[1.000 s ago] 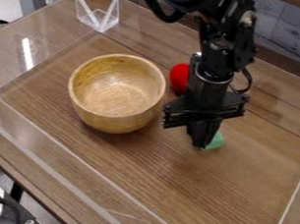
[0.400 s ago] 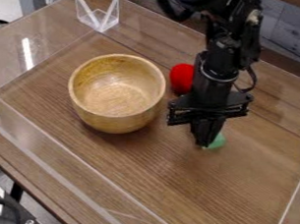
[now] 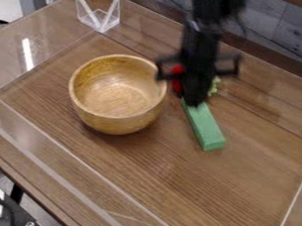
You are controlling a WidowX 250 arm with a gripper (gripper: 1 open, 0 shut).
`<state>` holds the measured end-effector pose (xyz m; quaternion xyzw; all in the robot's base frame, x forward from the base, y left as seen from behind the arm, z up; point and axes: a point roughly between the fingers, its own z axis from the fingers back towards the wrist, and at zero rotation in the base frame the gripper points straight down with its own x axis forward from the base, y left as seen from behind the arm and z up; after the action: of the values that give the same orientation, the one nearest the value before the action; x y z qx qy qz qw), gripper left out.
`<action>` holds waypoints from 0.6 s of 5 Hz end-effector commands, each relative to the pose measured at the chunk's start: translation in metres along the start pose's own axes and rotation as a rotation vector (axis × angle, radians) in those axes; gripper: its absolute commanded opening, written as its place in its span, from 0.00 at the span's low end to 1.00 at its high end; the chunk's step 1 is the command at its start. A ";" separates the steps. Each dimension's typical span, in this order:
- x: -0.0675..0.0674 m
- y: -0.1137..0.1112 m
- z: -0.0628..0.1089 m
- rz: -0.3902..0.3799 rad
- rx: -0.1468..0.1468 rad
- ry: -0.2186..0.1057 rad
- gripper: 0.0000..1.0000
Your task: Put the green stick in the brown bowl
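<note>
the gripper (image 3: 192, 95) hangs above the table, blurred, pointing down, just right of the brown bowl (image 3: 117, 93). its jaws are open, and from this angle the green stick (image 3: 205, 126) seems to sit just under them at its far end, the rest of it slanting toward the near right. the blur makes it hard to say for certain whether the stick's far end is clear of the gripper or brushing it; my read is that it lies flat on the wooden table, not gripped.

behind the arm, a bit of red peeks out, the strawberry-like toy (image 3: 178, 72), mostly hidden by the gripper. it sits far of the stick and just right of the bowl's rim.

the bowl is empty, wide open mouth facing up, thick wooden walls. the stick is outside it, beside its right wall. so the job looks short of halfway: pick not yet made, drop not yet done.

what's needed next, i'd say, is a grip on the stick, enough height for it to clear the rim, then a shift left over the bowl. the risk: a one-end grip would let the stick swing or slip.
</note>
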<state>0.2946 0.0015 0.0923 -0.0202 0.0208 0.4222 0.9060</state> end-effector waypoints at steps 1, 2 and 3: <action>0.017 0.014 0.047 0.004 -0.066 -0.024 0.00; 0.017 0.021 0.062 0.021 -0.067 -0.017 0.00; -0.006 0.012 0.058 0.023 -0.062 -0.014 0.00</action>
<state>0.2820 0.0049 0.1371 -0.0377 0.0259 0.4301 0.9016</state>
